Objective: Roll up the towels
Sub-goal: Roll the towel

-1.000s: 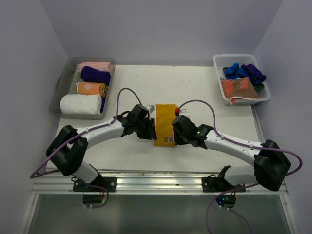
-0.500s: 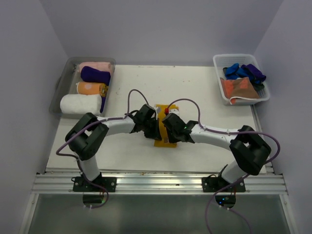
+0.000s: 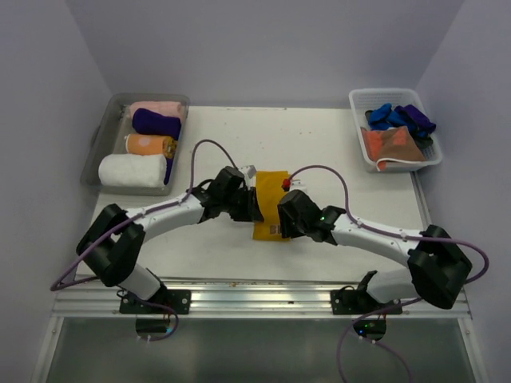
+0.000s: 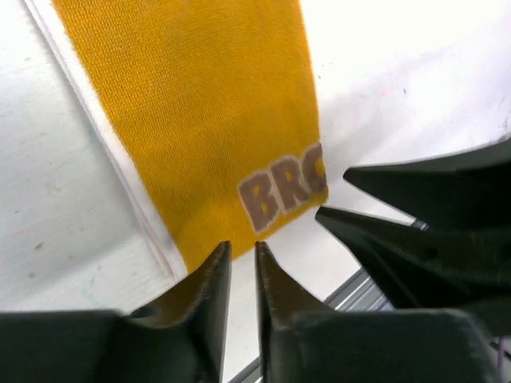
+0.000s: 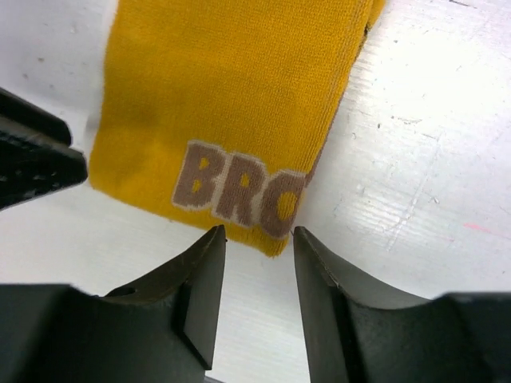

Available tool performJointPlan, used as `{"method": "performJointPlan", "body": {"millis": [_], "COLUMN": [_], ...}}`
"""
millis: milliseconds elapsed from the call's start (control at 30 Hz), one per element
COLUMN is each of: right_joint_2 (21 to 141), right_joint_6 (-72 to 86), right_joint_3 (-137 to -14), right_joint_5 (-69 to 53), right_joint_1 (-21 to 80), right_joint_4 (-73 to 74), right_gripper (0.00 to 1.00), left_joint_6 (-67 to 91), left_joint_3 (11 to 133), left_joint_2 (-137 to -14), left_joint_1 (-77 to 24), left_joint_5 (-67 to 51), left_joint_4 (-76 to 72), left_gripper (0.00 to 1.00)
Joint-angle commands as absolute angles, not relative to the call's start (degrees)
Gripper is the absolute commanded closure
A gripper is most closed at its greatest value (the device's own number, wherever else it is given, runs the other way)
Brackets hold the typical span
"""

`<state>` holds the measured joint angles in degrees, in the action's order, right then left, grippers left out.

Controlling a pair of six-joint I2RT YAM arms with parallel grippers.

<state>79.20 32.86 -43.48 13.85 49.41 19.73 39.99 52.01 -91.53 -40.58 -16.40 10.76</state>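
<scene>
A mustard yellow towel [image 3: 270,199] with brown lettering lies flat as a folded strip mid-table, also in the left wrist view [image 4: 200,120] and the right wrist view [image 5: 231,88]. My left gripper [image 3: 254,211] hovers at the strip's near left corner, its jaws [image 4: 242,249] a narrow slit apart with nothing between them. At the near right corner, by the lettering, my right gripper [image 3: 283,221] is open [image 5: 259,233] and empty. Pink [image 3: 160,108], purple [image 3: 156,124], orange [image 3: 149,145] and white [image 3: 132,171] towels lie rolled.
The rolled towels sit in a clear grey tray [image 3: 96,148] at the back left. A white slotted basket [image 3: 395,92] at the back right holds loose blue [image 3: 385,116], purple [image 3: 417,120] and rust-brown [image 3: 397,145] towels. The table's front rail [image 3: 255,297] runs in front of the grippers.
Half a second ago both grippers were closed in on the towel's near end with the arms bent up. Now they have drawn back slightly and their jaws have parted; the towel lies flat.
</scene>
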Motion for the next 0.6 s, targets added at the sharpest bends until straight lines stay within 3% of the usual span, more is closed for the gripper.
{"method": "performJointPlan", "body": {"millis": [0, 67, 300, 467, 567], "right_joint_2": [75.0, 75.2, 78.3, 80.1, 80.2], "right_joint_6": [36.5, 38.1, 41.0, 41.0, 40.7], "right_joint_3": [-41.8, -40.8, -37.3, -36.6, -37.3], "right_joint_5": [13.7, 12.8, 11.0, 10.8, 11.3], "right_joint_1": [49.1, 49.1, 49.1, 49.1, 49.1], "right_joint_4": [18.9, 17.9, 13.6, 11.8, 12.6], "right_gripper": [0.55, 0.54, 0.56, 0.60, 0.75], "left_joint_6": [41.9, 42.4, 43.3, 43.8, 44.2], "left_joint_3": [48.2, 45.2, 41.0, 40.8, 40.7], "left_joint_2": [-85.4, -85.4, -90.7, -93.7, -93.9], "left_joint_1": [-40.7, -40.7, -40.9, -41.0, -41.1], "left_joint_5": [-13.5, -13.7, -17.4, -18.6, -18.8], "left_joint_4": [10.7, 9.1, 2.8, 1.2, 1.4], "left_gripper": [0.67, 0.51, 0.54, 0.67, 0.86]}}
